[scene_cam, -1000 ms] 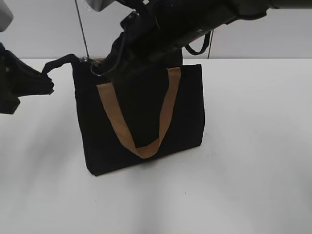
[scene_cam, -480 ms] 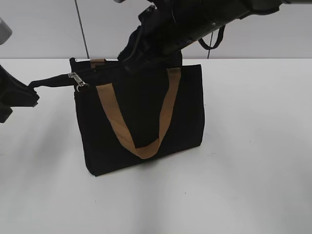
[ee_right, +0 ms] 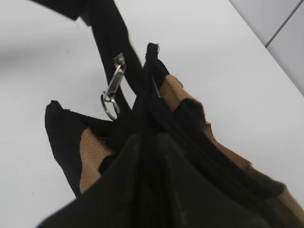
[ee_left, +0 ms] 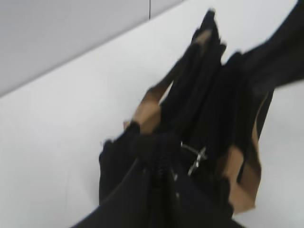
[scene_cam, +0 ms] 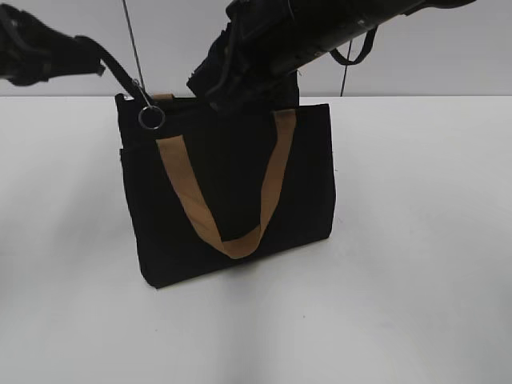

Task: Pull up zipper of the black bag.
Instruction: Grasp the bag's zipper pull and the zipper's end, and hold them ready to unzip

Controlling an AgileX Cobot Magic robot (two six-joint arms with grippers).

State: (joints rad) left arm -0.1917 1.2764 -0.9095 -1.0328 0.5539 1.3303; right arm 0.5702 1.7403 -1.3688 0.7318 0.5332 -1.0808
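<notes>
The black bag [scene_cam: 232, 192] stands upright on the white table with a tan handle [scene_cam: 228, 204] hanging down its front. My left gripper [scene_cam: 86, 58] is up at the far left, shut on a black strap [scene_cam: 120, 76] that slants down to the bag's top left corner. The silver ring pull [scene_cam: 151, 118] hangs there. In the blurred left wrist view the clip shows by the bag's top rim. My right gripper [scene_cam: 214, 86] is slightly open at the zipper line of the top rim [ee_right: 148, 142], right of the silver clip [ee_right: 114, 88].
The white table [scene_cam: 416, 240] spreads around the bag. A grey wall with a thin dark cable [scene_cam: 132, 48] stands behind. The right arm [scene_cam: 320, 32] crosses above the bag from the upper right.
My left gripper has risen from low at the left to high at the upper left, lifting the strap from level to a steep slant. The ring now hangs down. The right gripper stays on the rim.
</notes>
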